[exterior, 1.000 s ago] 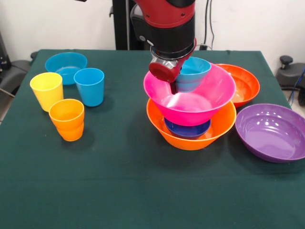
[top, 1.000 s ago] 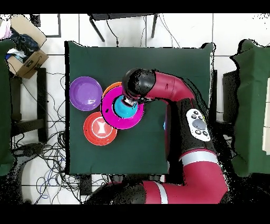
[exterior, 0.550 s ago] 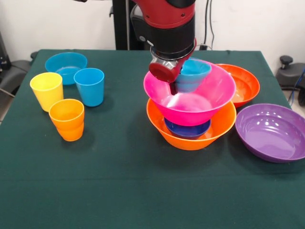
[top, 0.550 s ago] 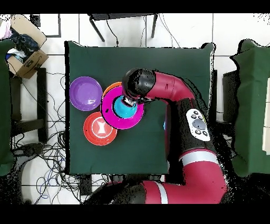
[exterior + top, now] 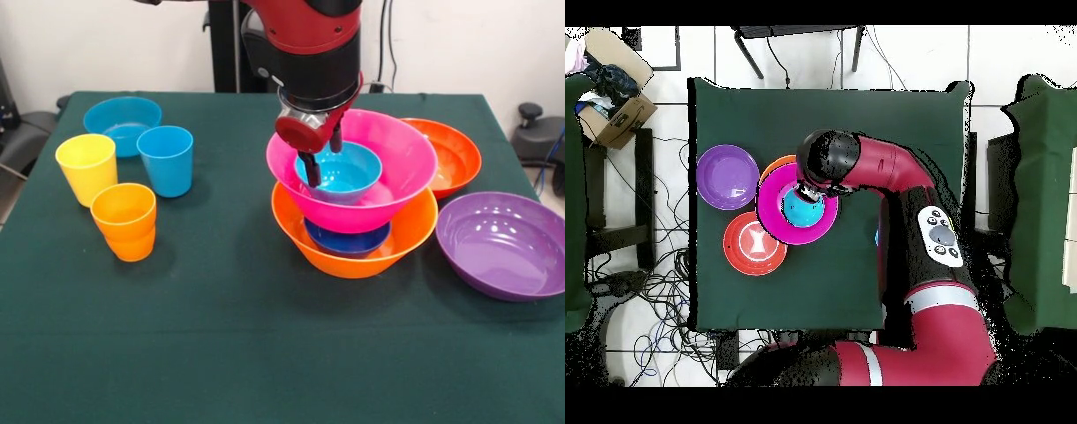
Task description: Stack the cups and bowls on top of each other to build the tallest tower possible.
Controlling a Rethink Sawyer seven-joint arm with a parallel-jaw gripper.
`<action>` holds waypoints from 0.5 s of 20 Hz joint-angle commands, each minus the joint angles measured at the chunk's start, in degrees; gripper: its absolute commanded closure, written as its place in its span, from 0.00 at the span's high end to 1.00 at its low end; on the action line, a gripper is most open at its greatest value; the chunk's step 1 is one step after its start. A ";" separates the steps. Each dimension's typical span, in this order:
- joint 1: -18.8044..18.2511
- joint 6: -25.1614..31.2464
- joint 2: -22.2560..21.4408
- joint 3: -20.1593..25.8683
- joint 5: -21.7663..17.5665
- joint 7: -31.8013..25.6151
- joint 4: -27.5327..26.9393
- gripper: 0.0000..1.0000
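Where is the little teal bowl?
In the front view the teal bowl sits inside the pink bowl, near the table's middle, with the gripper at its near rim.

There are 3 cups: 1 yellow cup (image 5: 86, 167), 1 light blue cup (image 5: 165, 160) and 1 orange cup (image 5: 124, 221). There are 7 bowls: 1 pink bowl (image 5: 397, 172), 1 big orange bowl (image 5: 353, 254), 1 red-orange bowl (image 5: 452, 155), 1 purple bowl (image 5: 503, 246), 1 teal bowl (image 5: 342, 171), 1 dark blue bowl (image 5: 346, 240) and 1 shallow light blue bowl (image 5: 121, 122).
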 commanded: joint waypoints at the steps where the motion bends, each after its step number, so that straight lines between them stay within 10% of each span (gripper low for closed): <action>1: 0.89 -3.06 0.01 1.08 -0.27 11.87 3.01 1.00; 10: 1.00 -0.03 -8.46 -0.47 0.90 12.56 8.61 1.00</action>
